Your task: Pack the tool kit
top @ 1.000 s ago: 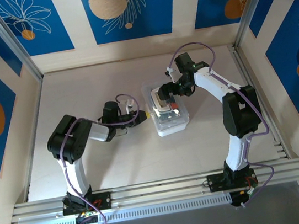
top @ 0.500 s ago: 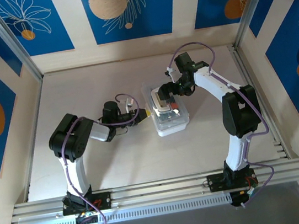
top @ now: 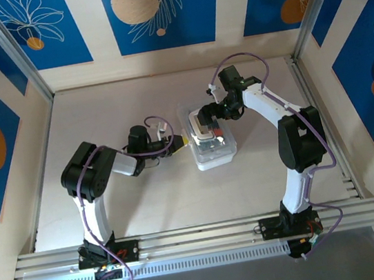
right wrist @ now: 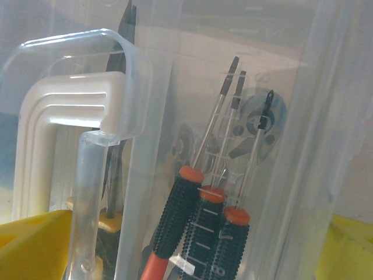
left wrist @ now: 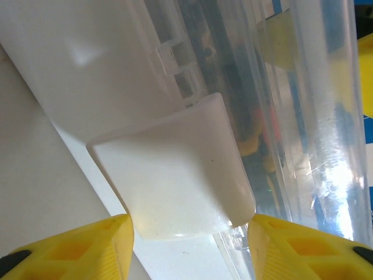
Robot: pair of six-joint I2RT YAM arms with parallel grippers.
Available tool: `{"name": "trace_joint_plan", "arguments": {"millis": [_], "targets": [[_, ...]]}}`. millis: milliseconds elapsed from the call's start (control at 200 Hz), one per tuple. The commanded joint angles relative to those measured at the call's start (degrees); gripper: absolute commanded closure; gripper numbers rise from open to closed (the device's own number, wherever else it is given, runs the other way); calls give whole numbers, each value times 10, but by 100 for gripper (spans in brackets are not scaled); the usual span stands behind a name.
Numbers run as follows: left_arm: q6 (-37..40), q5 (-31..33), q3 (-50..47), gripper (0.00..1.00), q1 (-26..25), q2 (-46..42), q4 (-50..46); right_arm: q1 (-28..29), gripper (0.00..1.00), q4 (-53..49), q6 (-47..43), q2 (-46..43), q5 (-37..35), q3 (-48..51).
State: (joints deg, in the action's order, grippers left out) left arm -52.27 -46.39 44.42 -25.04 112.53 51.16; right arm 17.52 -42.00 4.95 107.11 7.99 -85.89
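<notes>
Pale desk [top: 147,201] bears a translucent case [top: 215,151], screwdrivers [right wrist: 201,216] inside. Over its handle [right wrist: 87,105] the right jaws gape; the left jaws flank its latch [left wrist: 175,175], grip unclear.

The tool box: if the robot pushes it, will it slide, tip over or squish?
Probably slide: the tool box lies flat and low on the smooth table, so tipping seems unlikely. Its clear plastic looks stiff, not squishy. The screwdrivers inside likely make it heavier than it looks.
</notes>
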Motion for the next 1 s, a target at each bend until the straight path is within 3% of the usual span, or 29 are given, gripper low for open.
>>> {"name": "trace_joint_plan", "arguments": {"millis": [0, 430, 730, 995], "targets": [[-7, 4, 21, 44, 10, -32, 27, 18, 1, -43, -2, 31, 75, 6], [2, -2, 22, 40, 13, -39, 5, 19, 1, -44, -2, 30, 76, 7], [174, 53, 85, 36, 12, -78, -325, 18, 1, -43, -1, 31, 77, 7], [207, 74, 113, 39, 13, -81, -400, 19, 1, -39, 1, 35, 79, 7]]}}
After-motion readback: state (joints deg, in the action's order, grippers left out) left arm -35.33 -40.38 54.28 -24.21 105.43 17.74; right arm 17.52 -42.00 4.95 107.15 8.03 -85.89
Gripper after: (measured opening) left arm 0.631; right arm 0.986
